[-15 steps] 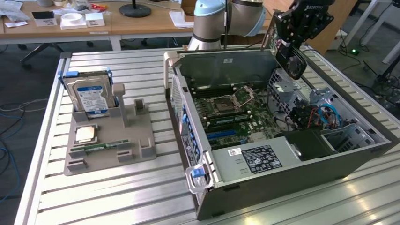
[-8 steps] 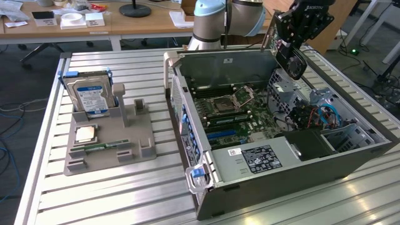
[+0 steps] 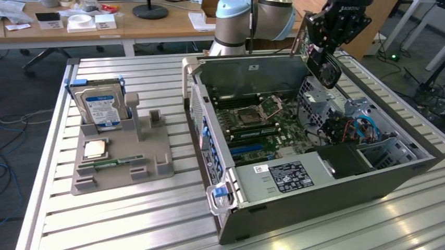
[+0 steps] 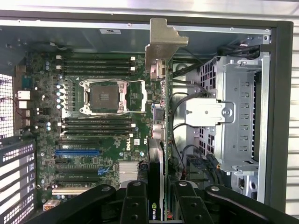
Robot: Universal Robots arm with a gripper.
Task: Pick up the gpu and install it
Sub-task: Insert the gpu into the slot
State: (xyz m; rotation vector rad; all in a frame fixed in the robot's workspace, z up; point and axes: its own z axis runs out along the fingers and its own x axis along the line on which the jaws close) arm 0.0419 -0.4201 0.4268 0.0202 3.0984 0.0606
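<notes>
The gpu (image 3: 328,70) hangs tilted in the air above the far right corner of the open computer case (image 3: 299,172), its black face and round fan turned toward the exterior view. My gripper (image 3: 321,46) is shut on its upper part. In the wrist view the gpu (image 4: 158,154) appears edge-on, with its silver end bracket (image 4: 163,42) farthest from my gripper (image 4: 159,207), whose black fingers (image 4: 134,203) clamp it from both sides. Below it lie the motherboard (image 4: 93,116) and its blue expansion slot (image 4: 77,151). The card is well above the board, touching nothing.
Inside the case are the empty CPU socket (image 4: 105,95), a metal drive cage (image 4: 238,116) and loose cables (image 3: 361,127). A grey holder (image 3: 118,156) at the exterior view's left carries a hard drive (image 3: 103,107), a CPU (image 3: 95,149) and a RAM stick (image 3: 111,163).
</notes>
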